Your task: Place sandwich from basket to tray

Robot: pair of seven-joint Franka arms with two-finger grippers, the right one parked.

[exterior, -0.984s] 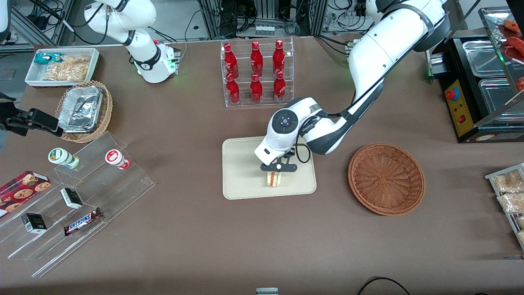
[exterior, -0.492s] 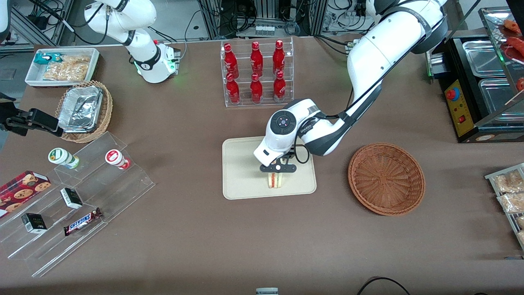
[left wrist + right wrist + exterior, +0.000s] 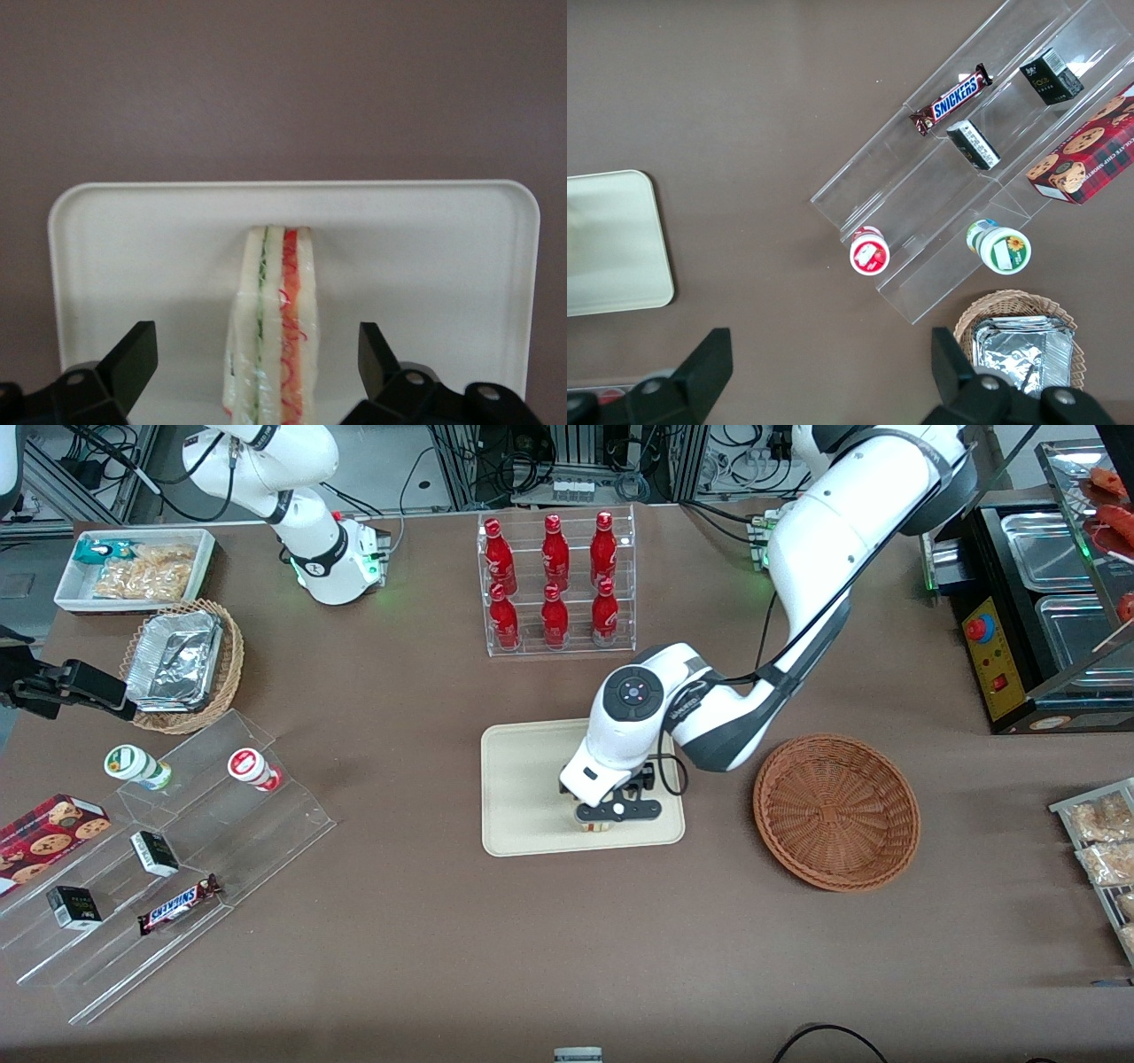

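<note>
brown matte cloth is covering the worktop [image 3: 425, 957], and the cream-beige tray [image 3: 518, 788] is lying flat on it, a smooth rectangle with rounded corners and a low rim. the sandwich [image 3: 273, 328] is standing on edge on the tray, near the rim closest to the front camera, a clear-wrapped wedge of pale bread showing green, orange and red filling layers. the claw [image 3: 257, 376] is hanging right over it, released, with its two black fingers [image 3: 131, 359] spread wide and standing clear of the bread on each side. in the front view the wrist and claw [image 3: 613, 815] are covering nearly all of the sandwich, leaving only a pale sliver below the black crossbar; the wrist view is showing the layers and the gaps beside the fingers plainly.

the round reddish-brown wicker basket [image 3: 836, 811] is sitting just beside the tray toward the working arm's end, holding nothing, its weave spiralling to a flat middle. a clear acrylic rack of red bottles [image 3: 555, 580] is standing farther from the front camera than the tray, well apart. toward the parked arm's end, a stepped acrylic shelf [image 3: 177, 850] is carrying small cartons, two little pots and a snickers bar [image 3: 179, 903]; the right wrist view is showing these more closely, along with a lighter basket of foil containers [image 3: 182, 664].
</note>
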